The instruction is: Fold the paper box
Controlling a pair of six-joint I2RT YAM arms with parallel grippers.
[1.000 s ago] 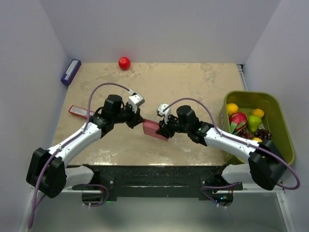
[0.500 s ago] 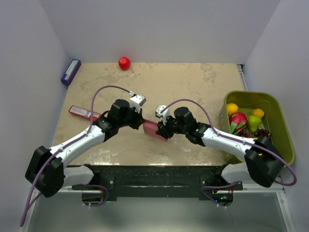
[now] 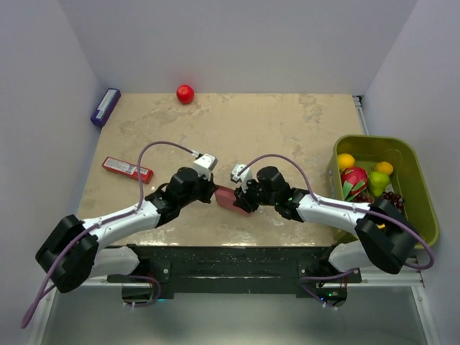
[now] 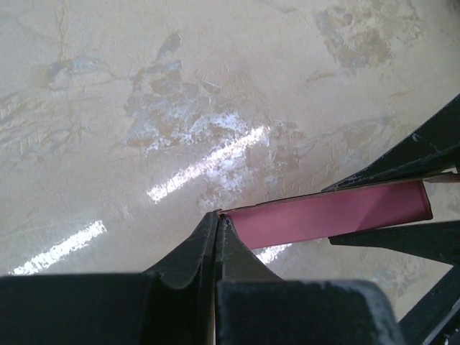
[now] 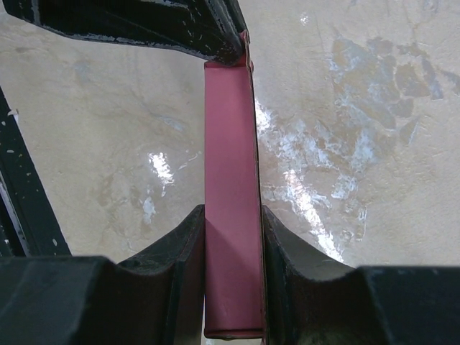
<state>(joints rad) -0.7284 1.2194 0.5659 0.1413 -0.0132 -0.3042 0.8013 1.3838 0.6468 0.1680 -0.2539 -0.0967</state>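
Mottled beige tabletop [image 3: 287, 122] between pale walls, pink paper box [image 3: 226, 198] near its front middle between both arms, right claw [image 5: 231, 237] clamped across the box's narrow sides, left claw [image 4: 218, 219] closed, tips meeting the box's opposite end, green bin [image 3: 374, 139] of fruit at right.

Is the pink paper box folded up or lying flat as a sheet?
Folded up: the paper box shows as a narrow box-shaped block, not a sheet, clamped in the right gripper, with the left gripper pinching its corner.
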